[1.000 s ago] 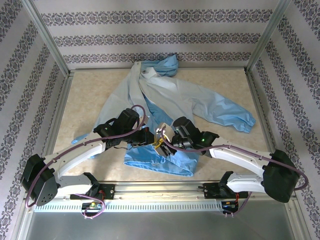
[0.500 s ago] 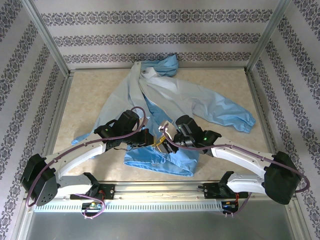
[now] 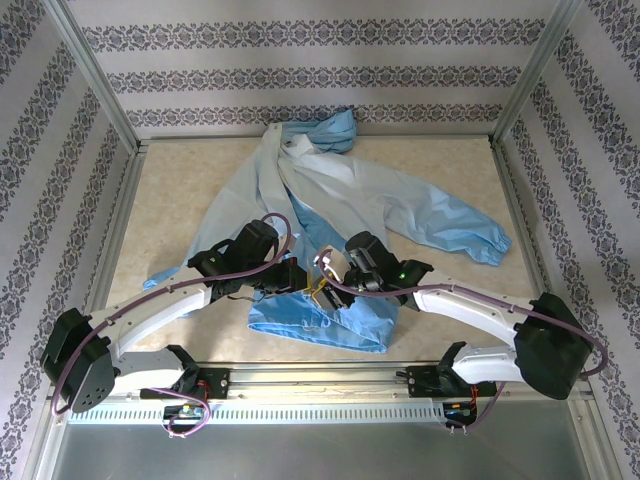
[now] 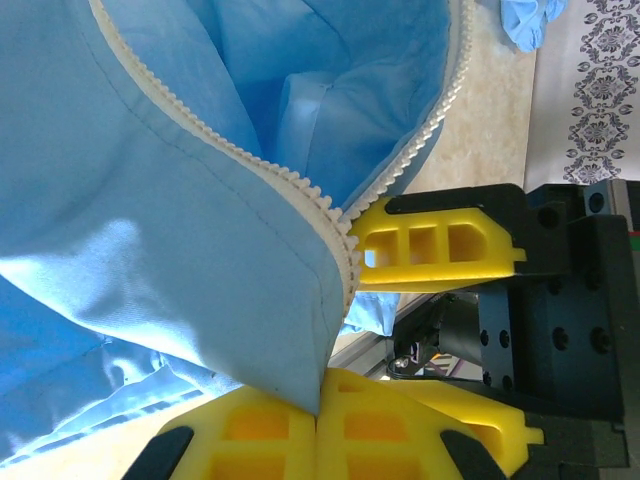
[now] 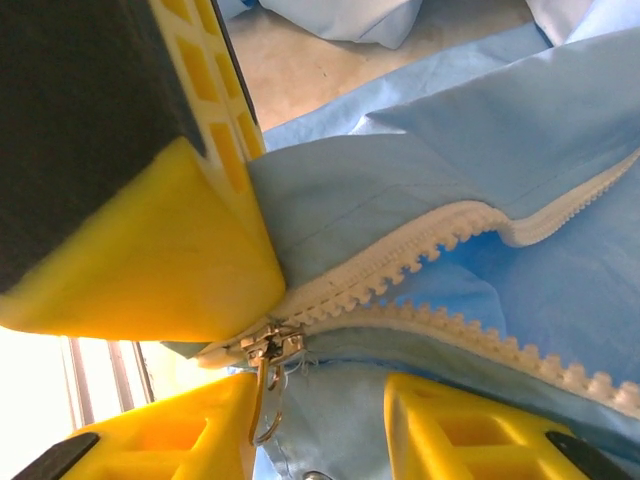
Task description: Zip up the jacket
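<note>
Left gripper (image 4: 320,412) pinches jacket (image 3: 345,200) hem; right gripper (image 5: 318,405) narrowly apart, straddling zipper (image 5: 420,247). Open table (image 3: 180,190) toward 10 o'clock.

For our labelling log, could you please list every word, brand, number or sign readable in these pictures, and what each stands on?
No text can be read.
On the jacket, a small white patch at the collar: too small to read.
On the zipper slider: no lettering legible.
On the walls: ornamental pattern, no letters.
</note>
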